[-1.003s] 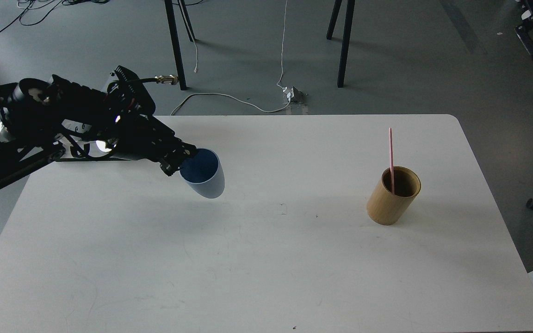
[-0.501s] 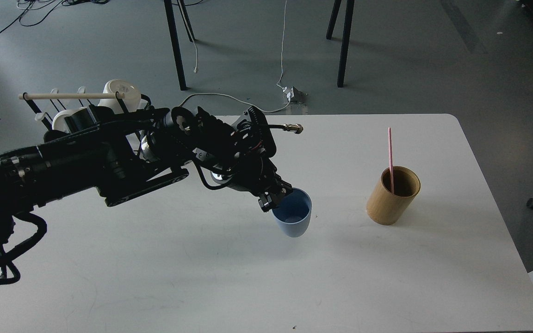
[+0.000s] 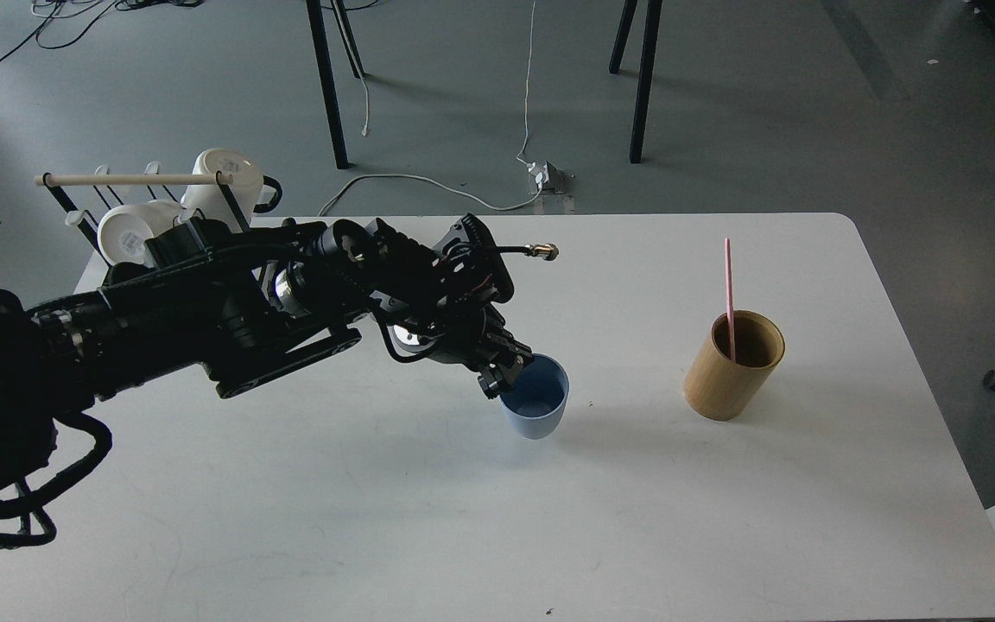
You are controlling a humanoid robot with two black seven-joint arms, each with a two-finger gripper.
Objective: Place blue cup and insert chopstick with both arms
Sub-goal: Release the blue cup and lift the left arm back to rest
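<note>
The light-blue cup (image 3: 537,400) stands upright near the middle of the white table (image 3: 549,518), its base at or just above the surface. My left gripper (image 3: 504,373) is shut on the cup's left rim, with the black arm stretching in from the left. The single pink chopstick (image 3: 729,294) stands in the tan bamboo cylinder (image 3: 732,367) at the right. My right arm is out of view.
A black wire rack with a pale wooden rod (image 3: 130,180) and white mugs (image 3: 221,181) stands at the table's back left corner, behind my arm. Black table legs (image 3: 327,82) and cables lie on the floor beyond the table.
My left arm swung the cup from the table's left to its middle, turning it upright, then drew it slightly left and lower. The rack and mugs came into view.
</note>
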